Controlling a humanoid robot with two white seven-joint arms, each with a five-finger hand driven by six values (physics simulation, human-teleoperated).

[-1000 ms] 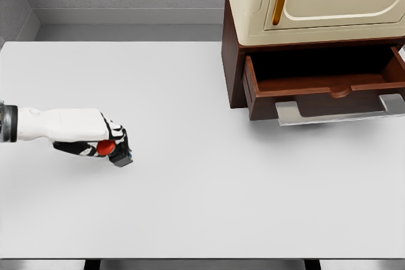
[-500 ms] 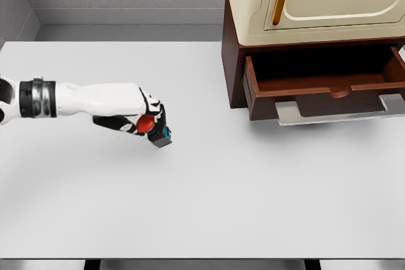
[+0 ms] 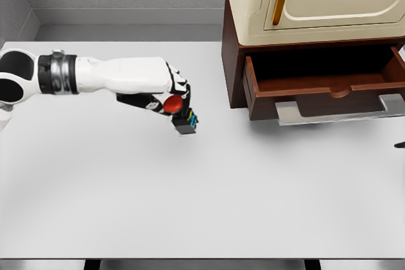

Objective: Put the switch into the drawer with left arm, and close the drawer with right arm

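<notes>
The desk (image 3: 190,207) has a plain, matt white top, smooth and without grain. The drawer (image 3: 323,90) at its far right looks like dark reddish-brown wood with a soft sheen, and the handle (image 3: 342,110) along the drawer's front is flat, brushed grey metal. Above the drawer sits a cream cabinet (image 3: 316,1), smooth like painted plastic, with a glossy amber strip. Left of the drawer, the left robot hand (image 3: 166,96) is smooth white plastic with black joints; its forearm carries a dull metal ring. The switch (image 3: 180,113) has a glossy red button on a dark matt body.
</notes>
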